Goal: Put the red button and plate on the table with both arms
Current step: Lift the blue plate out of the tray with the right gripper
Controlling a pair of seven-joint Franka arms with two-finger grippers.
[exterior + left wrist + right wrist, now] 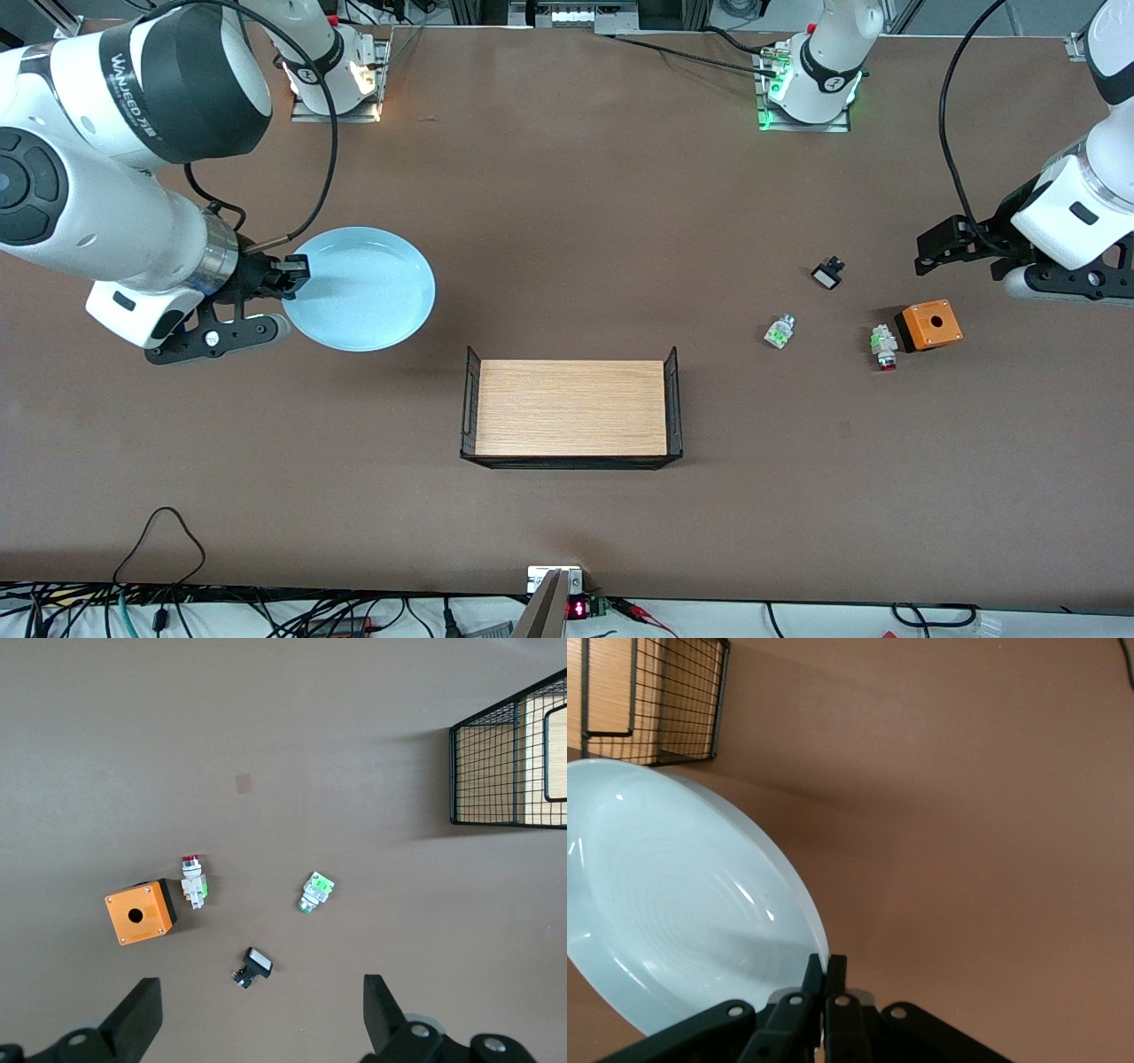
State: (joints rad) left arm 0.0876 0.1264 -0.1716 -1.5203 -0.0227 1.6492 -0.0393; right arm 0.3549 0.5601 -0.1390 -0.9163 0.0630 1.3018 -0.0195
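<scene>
In the right gripper (297,270) – pale blue ringed plate (368,288)

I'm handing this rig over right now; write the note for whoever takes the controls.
Right gripper: shut on the plate's rim, at the right arm's end of the table. The plate is lifted.
Left gripper: open, holding nothing, over the small parts at the left arm's end.
Red button: on the table beside the orange box, untouched.
Done: plate gripped.
Left: release the plate once it is set down; take and place the red button, not the white-green piece without red.
</scene>
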